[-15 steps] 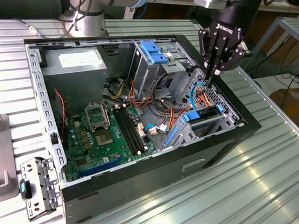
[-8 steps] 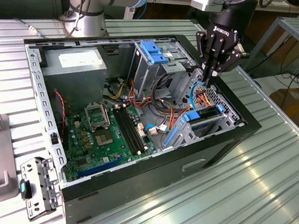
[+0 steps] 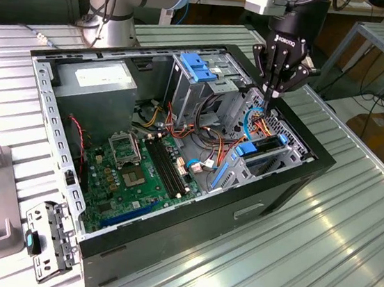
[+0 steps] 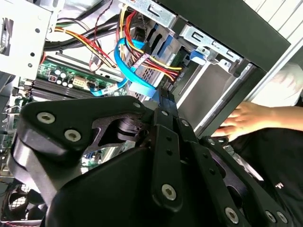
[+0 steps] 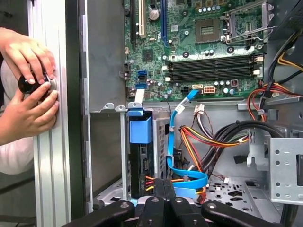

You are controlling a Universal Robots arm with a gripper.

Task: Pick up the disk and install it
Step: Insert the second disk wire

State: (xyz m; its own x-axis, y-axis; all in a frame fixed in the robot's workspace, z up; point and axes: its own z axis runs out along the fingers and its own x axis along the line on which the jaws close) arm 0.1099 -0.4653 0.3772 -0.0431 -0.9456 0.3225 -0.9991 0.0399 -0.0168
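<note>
Gripper [image 5: 163, 189] fingers [image 4: 165, 101] pressed together, tips down in computer case [image 3: 292, 187] bay. Disk [image 5: 140, 156] seated in slot just beside. Person's hands [image 5: 26, 90] on table [image 3: 316, 271] outside case.

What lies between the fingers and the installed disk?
Blue ribbon cable and bundled red-yellow wires, in the first wrist view; the gripper sits just beyond the disk.

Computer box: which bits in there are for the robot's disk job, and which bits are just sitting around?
For the job:
- disk, in its blue carrier, slotted in the drive bay
- gripper, fingers shut, close to the disk

Just sitting around:
- motherboard
- power supply
- cable bundle
- a person's hands, outside the case
</note>
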